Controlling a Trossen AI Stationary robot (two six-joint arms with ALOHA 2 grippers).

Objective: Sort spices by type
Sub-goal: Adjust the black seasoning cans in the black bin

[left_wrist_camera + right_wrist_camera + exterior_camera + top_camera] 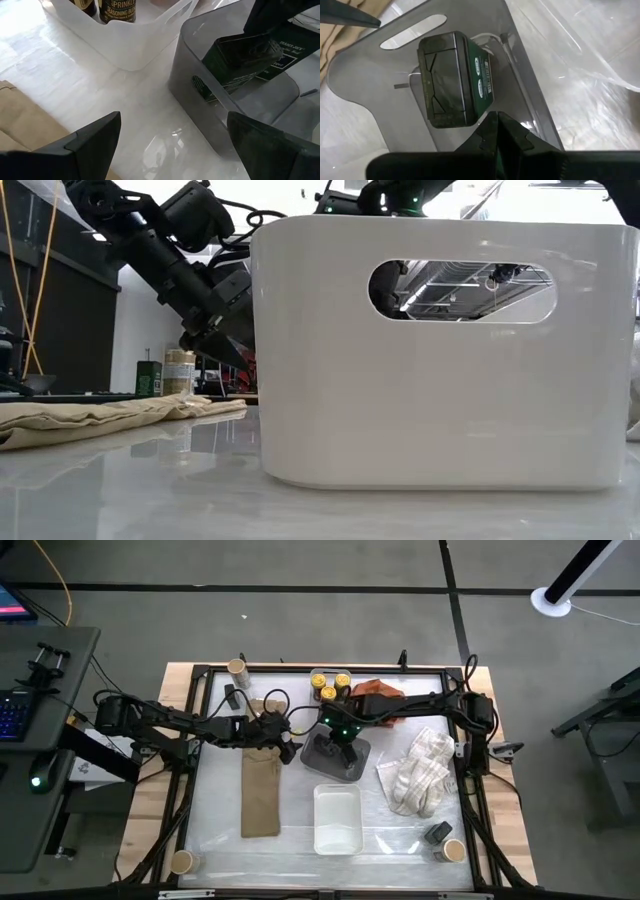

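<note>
A dark grey tin [451,80] with a green side stands in the grey tray [336,757]; it also shows in the left wrist view, tin [243,52]. My right gripper [496,125] is shut and points down into that tray, its tips at the tin's near corner. My left gripper [175,150] is open and hovers over the table between the tan bag [260,792] and the grey tray [200,75]. Three yellow-lidded jars [330,686] stand in the clear tray. Tan-topped tubs [237,667] [182,861] [453,850] stand near the table corners. Another dark tin [437,832] lies on the table near the right one. My right gripper comes from above into the grey tray with shut fingers [487,131] beside the tin's corner [477,116]. Whether they touch the tin, I cannot tell. The tin rests on the tray floor.
A white tray [337,818] sits at the near middle and fills the low view [440,350]. A striped towel [420,772] lies to the right, and an orange-brown thing [376,691] beside the jars. A black frame [190,740] borders the table.
</note>
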